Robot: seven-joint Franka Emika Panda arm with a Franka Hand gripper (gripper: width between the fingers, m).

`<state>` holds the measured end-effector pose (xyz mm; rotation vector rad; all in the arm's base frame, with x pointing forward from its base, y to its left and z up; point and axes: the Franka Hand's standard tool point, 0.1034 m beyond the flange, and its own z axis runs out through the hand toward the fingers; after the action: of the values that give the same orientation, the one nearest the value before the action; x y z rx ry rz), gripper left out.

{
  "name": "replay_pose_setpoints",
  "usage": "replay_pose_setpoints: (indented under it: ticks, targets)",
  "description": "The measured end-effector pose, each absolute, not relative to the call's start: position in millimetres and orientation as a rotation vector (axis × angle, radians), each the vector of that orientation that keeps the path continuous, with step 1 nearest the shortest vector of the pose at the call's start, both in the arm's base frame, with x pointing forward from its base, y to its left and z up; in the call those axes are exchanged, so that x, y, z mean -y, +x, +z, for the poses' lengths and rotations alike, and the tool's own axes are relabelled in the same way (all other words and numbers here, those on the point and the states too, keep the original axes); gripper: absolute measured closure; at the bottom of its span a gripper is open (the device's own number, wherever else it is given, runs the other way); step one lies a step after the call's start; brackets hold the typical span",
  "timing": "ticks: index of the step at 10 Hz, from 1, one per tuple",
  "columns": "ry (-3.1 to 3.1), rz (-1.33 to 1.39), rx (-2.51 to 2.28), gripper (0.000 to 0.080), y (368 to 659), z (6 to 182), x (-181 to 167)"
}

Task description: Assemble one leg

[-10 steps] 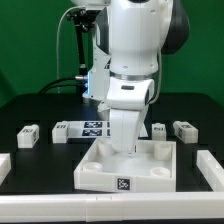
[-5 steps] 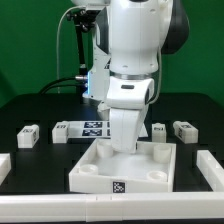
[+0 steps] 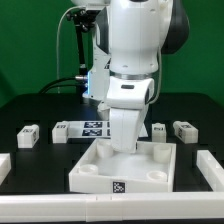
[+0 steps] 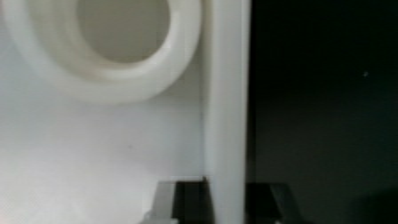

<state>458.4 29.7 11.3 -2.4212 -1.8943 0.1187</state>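
Note:
The large white square tray-like part [image 3: 100, 172] lies in front of the arm, with a round socket [image 4: 98, 45] close in the wrist view. My gripper [image 3: 126, 148] is down at its far wall. In the wrist view my gripper [image 4: 226, 205] has a dark finger [image 4: 185, 205] on each side of the thin upright wall [image 4: 226, 100], and the jaws are pressed against it. Small white legs with markers lie on the table: two at the exterior view's left [image 3: 28, 133] and two at its right [image 3: 158, 130] [image 3: 184, 129]. None is held.
The marker board [image 3: 85, 128] lies behind the tray at the exterior view's left. White blocks stand at the table's front corners, left [image 3: 4, 165] and right [image 3: 212, 168]. The arm's body hides the middle of the tray's far side.
Between one second and half a second ago, the tray shifted a little toward the exterior view's left and front. Since then nothing has moved.

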Motion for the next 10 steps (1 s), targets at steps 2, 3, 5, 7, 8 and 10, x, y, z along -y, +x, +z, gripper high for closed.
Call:
replay_pose_setpoints:
  ticks: [2, 3, 5, 7, 8, 10]
  targets:
    - [-2.365, 0.102, 1.978, 0.0734, 466.5, 13.9, -31.3]
    - [-2.3, 0.098, 2.055, 0.0734, 470.6, 13.3, -32.4]
    - [-2.204, 0.083, 2.171, 0.0735, 483.5, 10.8, -38.8]
    - [-2.209, 0.082, 2.166, 0.0735, 483.4, 10.8, -37.9]
    - [-2.209, 0.082, 2.166, 0.0735, 483.5, 10.7, -37.9]
    - [-2.203, 0.078, 2.173, 0.0735, 485.5, 9.9, -41.3]
